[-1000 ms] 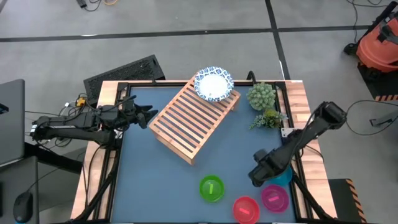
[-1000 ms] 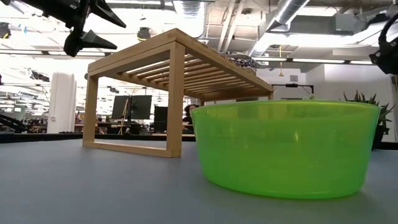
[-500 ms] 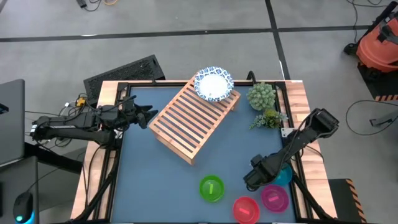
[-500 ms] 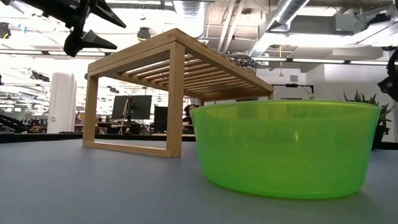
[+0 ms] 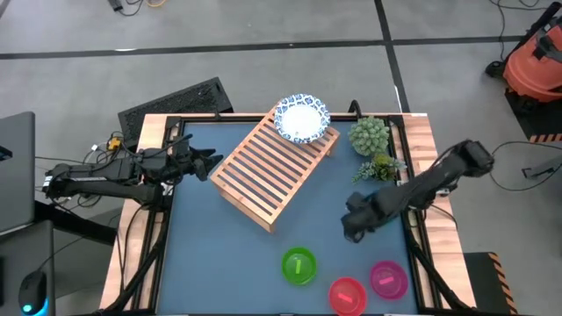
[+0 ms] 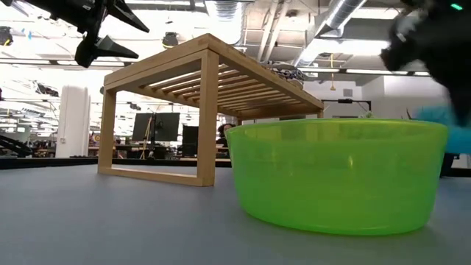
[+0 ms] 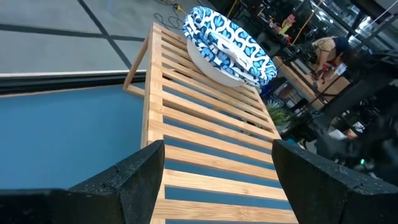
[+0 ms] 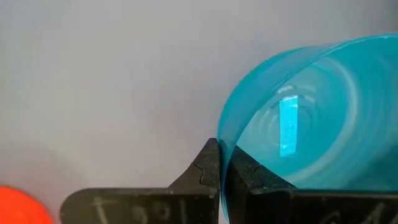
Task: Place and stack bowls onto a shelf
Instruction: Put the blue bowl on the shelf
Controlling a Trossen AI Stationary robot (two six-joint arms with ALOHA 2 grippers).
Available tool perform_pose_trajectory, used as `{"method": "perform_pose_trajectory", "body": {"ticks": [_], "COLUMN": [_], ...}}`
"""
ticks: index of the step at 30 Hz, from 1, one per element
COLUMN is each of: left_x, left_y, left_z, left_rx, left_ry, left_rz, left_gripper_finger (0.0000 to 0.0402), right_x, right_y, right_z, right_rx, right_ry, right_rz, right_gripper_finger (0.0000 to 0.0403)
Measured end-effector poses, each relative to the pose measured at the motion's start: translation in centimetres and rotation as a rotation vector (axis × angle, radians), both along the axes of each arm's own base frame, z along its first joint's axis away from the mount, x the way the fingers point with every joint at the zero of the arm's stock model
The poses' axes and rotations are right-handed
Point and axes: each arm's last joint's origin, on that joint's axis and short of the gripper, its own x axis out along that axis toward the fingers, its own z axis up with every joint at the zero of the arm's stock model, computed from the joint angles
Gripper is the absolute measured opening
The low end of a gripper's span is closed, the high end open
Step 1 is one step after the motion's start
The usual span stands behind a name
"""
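Your right claw [image 8: 219, 171] has just pinched shut on the rim of the teal bowl [image 8: 311, 118], and the arm has carried it up and away from the near right corner of the surface [image 5: 206, 254], where it sat a second ago beside the magenta bowl [image 5: 387, 278]. That corner spot is now bare, and in the overhead view the right claw [image 5: 354, 226] hangs above open surface, with the green bowl [image 5: 299, 265] just below and inboard of it and the red bowl [image 5: 348, 294] and the magenta bowl behind it toward the near edge. I judge the pick made, so the carry to the shelf [image 5: 274, 167] is the step in hand; the shelf lies ahead of the claw and to its left, with a white bowl with a blue patterned rim [image 5: 301, 120] already resting on its far end. Your left claw [image 7: 217, 180] hangs wide open and empty at the shelf's left end, waiting. No brand or writing is readable; the pale strip inside the teal bowl and the similar strips in the other plastic bowls are too small to tell.
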Motion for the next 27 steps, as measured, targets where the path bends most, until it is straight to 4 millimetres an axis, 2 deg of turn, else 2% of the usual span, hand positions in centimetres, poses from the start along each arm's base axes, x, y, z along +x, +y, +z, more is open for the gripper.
{"method": "perform_pose_trajectory", "body": {"ticks": [7,12,16,21,24,27], "left_x": [0.0,0.0,0.0,-0.1,-0.1,-0.1], "left_y": [0.0,0.0,0.0,0.1,0.1,0.1], "left_z": [-0.1,-0.1,-0.2,-0.2,-0.2,-0.3], "left_rx": [-0.007,-0.008,-0.007,0.0,0.001,0.001], "left_ry": [0.004,0.008,0.02,0.021,0.023,0.027], "left_rz": [0.001,0.002,0.005,0.026,0.029,0.028], "left_gripper_finger": [0.0281,0.0281,0.0281,0.0281,0.0281,0.0281], "right_x": [1.0,1.9,3.0,6.4,9.1,11.6], "right_y": [-3.7,-5.5,-6.9,-9.2,-10.6,-11.7], "right_z": [8.2,14.8,19.0,22.2,23.0,23.0], "right_rx": [-0.064,-0.226,-0.405,-0.615,-0.678,-0.656], "right_ry": [-0.362,-0.612,-0.715,-0.713,-0.684,-0.691], "right_rz": [0.408,0.694,0.897,1.053,1.108,1.174], "right_gripper_finger": [0.0022,0.0022,0.0022,0.0022,0.0022,0.0022]}}
